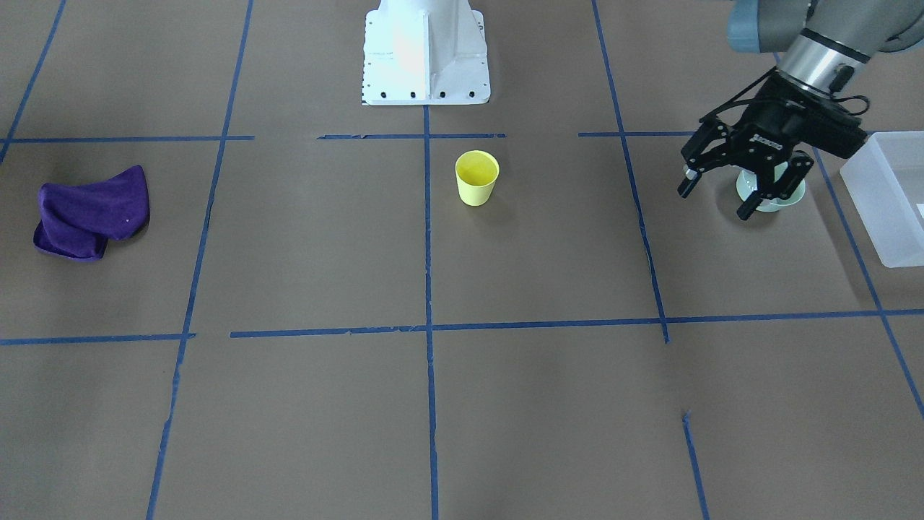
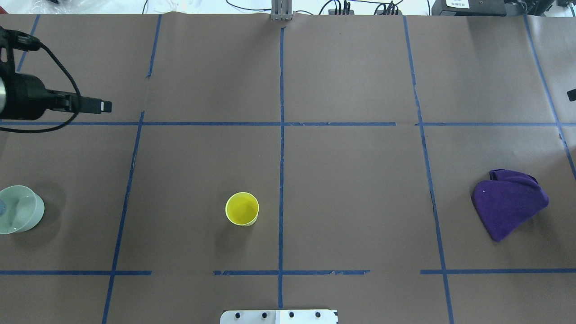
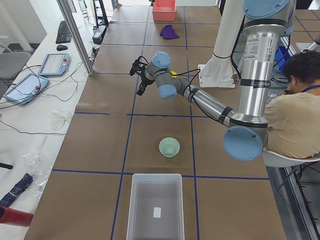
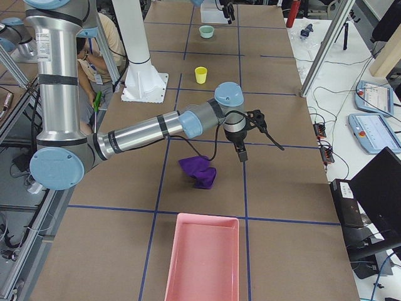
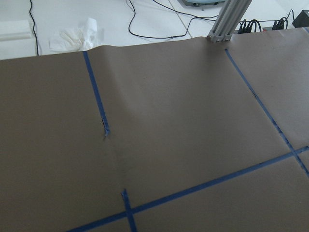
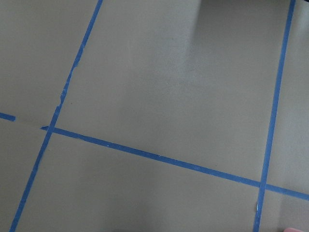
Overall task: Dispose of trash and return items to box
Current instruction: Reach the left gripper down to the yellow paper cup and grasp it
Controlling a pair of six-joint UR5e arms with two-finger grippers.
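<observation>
The left gripper [image 1: 717, 200] hung above the table with its jaws spread wide and nothing between them. From the front camera it overlapped the pale green bowl [image 1: 778, 193] (from overhead it sat well apart from the bowl, farther out from the robot). The bowl stood upright near the frosted white box [image 3: 154, 207] at the table's left end, not touching it. The yellow cup [image 1: 476, 178] stood upright, mouth up, just beside the centre tape line near the robot's base, well apart from the box. The right gripper [image 4: 244, 141] hovered over the table beside the crumpled purple cloth [image 4: 199, 170]; whether it was released or clenched I cannot tell. A pink tray [image 4: 203, 257] lay at the right end.
</observation>
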